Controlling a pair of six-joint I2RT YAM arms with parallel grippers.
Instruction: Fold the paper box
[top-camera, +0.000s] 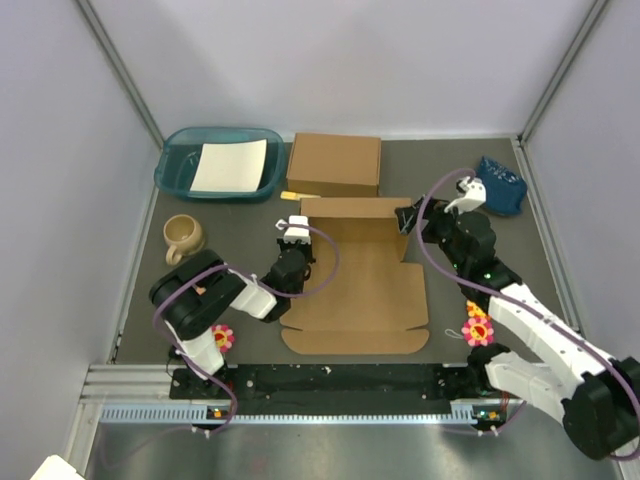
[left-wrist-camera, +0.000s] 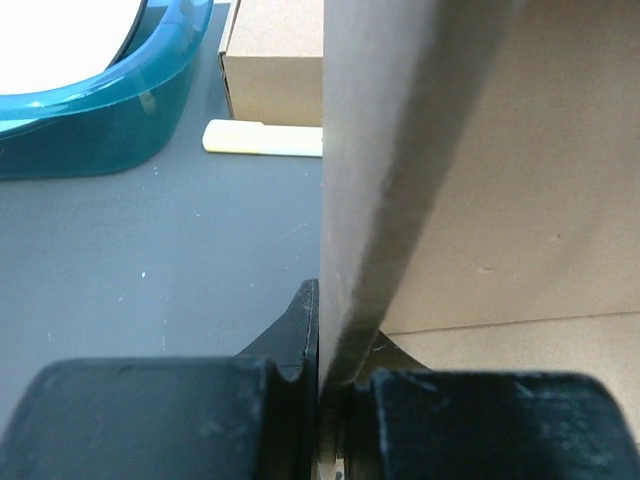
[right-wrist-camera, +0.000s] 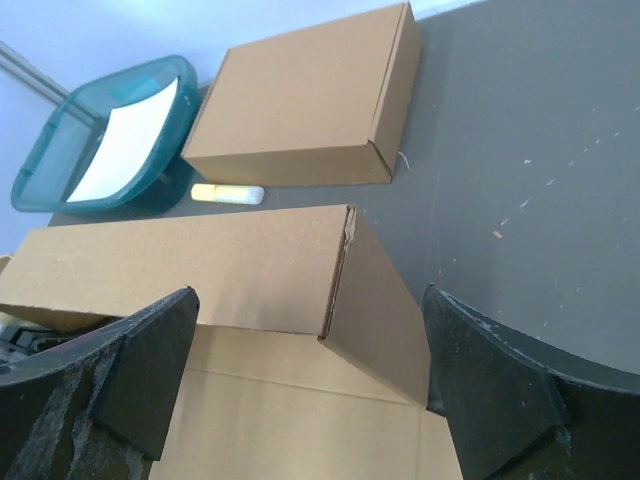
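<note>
My left fingers clamp the upright left flap of the brown cardboard die-cut paper box, lying mid-frame in the top view; my right fingers gape around its upper-right corner. I'd hold that flap vertical while tucking the right wall squarely. Dark grey matte counter, pale walls around.

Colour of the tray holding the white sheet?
Teal tray; clearest in the top external view.
</note>
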